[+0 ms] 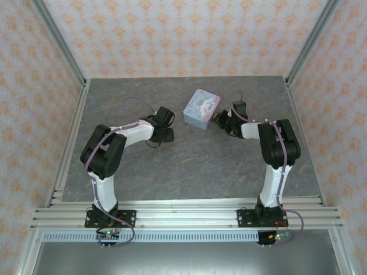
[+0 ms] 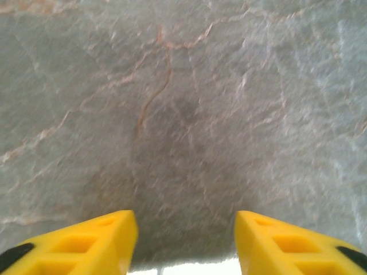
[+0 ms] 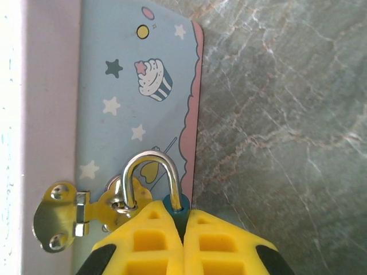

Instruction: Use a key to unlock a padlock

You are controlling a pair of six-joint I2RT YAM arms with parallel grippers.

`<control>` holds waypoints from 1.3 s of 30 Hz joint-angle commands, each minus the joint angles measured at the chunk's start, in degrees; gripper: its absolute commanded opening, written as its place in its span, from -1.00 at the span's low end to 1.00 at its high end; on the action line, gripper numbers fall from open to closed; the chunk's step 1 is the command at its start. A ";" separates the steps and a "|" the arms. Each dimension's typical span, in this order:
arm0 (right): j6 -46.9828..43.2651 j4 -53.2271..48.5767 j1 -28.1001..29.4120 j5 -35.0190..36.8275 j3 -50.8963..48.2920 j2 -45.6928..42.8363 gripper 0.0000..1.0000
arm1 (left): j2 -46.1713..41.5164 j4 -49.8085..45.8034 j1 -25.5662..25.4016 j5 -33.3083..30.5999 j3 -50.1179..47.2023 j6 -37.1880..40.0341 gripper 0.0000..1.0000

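- Padlock (image 3: 174, 204): we see it at the lower middle of the right wrist view. Its blue part peeks out right at the tips of the right gripper (image 3: 183, 219).
- The yellow fingers there are pressed together with no gap. We judge that they pinch the body of the padlock. Whether a key is in between, we cannot tell.
- The shackle (image 3: 150, 154) rises straight up the frame from the fingertips, so the long axis runs in line with the fingers and away from them.
- One leg of the shackle passes through the hasp (image 3: 60, 215) at the lower left, on the side of the tin (image 3: 137, 103).
- In the top view the right gripper (image 1: 222, 119) sits just beside the right edge of the tin (image 1: 202, 109), so the right arm is plainly the nearer one.
- The left gripper (image 1: 163, 126) is left of the tin and well apart from the lock.
- Its fingers stand wide and hold nothing over bare table (image 2: 183, 86).
- We judge that any key must enter from the gripper's side, at the end opposite the shackle.
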 commanded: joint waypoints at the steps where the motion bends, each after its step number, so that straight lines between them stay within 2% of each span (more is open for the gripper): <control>1: -1.88 -4.43 0.98 1.79 -3.26 -2.06 -1.00 | -4.24 -9.47 0.04 0.05 -0.46 -0.76 0.21; 7: -2.65 -3.47 4.44 1.98 -6.56 -4.55 -1.00 | -6.62 -15.04 -2.53 -1.40 10.90 0.75 0.58; 13: -0.11 0.79 9.79 1.91 -9.69 -4.73 -1.00 | -3.43 -19.32 -4.46 -2.53 21.69 1.68 0.79; 18: 1.32 2.12 14.46 3.93 -12.48 -6.16 -1.00 | -0.73 -23.41 -7.07 -7.11 26.64 2.59 0.82; 27: 0.95 2.99 14.73 4.10 -15.66 -6.19 -1.00 | 0.42 -27.74 -11.66 -20.99 24.28 3.91 0.83; 39: -1.17 0.02 14.79 3.67 -15.09 -8.64 -1.00 | 6.04 -25.72 -12.43 -22.73 20.74 3.63 0.83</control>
